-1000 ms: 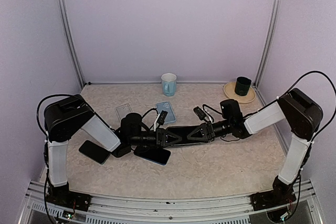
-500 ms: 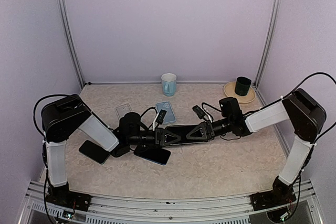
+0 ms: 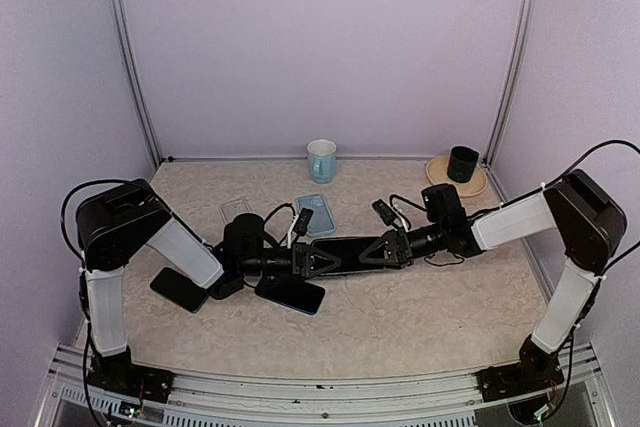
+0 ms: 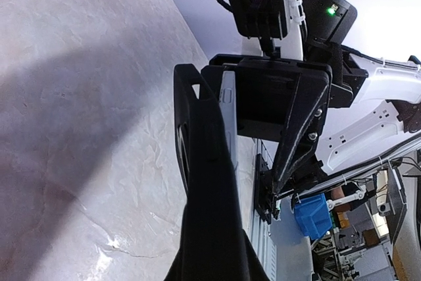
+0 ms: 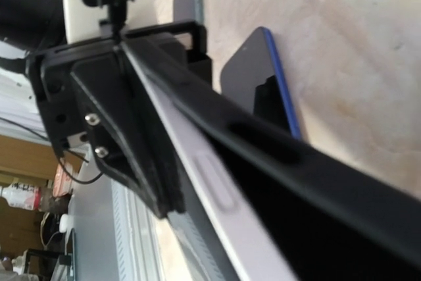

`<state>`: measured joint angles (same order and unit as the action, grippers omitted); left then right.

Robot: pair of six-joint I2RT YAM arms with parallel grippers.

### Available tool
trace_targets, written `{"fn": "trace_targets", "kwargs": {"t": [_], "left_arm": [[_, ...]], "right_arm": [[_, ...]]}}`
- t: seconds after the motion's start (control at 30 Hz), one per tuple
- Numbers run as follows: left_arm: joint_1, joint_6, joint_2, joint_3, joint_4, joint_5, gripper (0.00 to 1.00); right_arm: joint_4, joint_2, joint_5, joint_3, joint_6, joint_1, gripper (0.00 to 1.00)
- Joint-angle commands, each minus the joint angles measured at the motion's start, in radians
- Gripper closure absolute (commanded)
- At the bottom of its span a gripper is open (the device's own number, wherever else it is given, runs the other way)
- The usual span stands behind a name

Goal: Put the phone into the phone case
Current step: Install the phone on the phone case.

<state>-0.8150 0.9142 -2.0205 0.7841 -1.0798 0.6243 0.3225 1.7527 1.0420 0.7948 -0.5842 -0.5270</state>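
A phone with a silver edge is held level above the table between the two arms. My left gripper is shut on the left end of the phone, which I see edge-on. My right gripper is at the other end. One of its fingers stands a little off the phone's side. Its own camera does not show its jaws, but they are part open.
A blue-edged phone lies under the held phone, and a dark phone lies further left. A clear case and a light blue case sit behind. A blue mug and a green cup on a plate stand at the back.
My right arm has drawn back slightly to the right along the phone. The left arm and the held phone have stayed nearly still.
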Motion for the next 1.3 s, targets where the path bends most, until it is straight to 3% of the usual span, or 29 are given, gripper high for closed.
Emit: {"fn": "trace_targets", "kwargs": {"t": [0.0, 1.27], "left_arm": [[0.017, -0.027, 0.049, -0.006, -0.051, -0.020, 0.97], [0.023, -0.048, 0.075, -0.006, -0.017, -0.017, 0.98]], "right_arm": [[-0.060, -0.036, -0.037, -0.019, -0.005, 0.020, 0.49], [-0.181, -0.126, -0.065, -0.025, 0.064, 0.087, 0.49]]}}
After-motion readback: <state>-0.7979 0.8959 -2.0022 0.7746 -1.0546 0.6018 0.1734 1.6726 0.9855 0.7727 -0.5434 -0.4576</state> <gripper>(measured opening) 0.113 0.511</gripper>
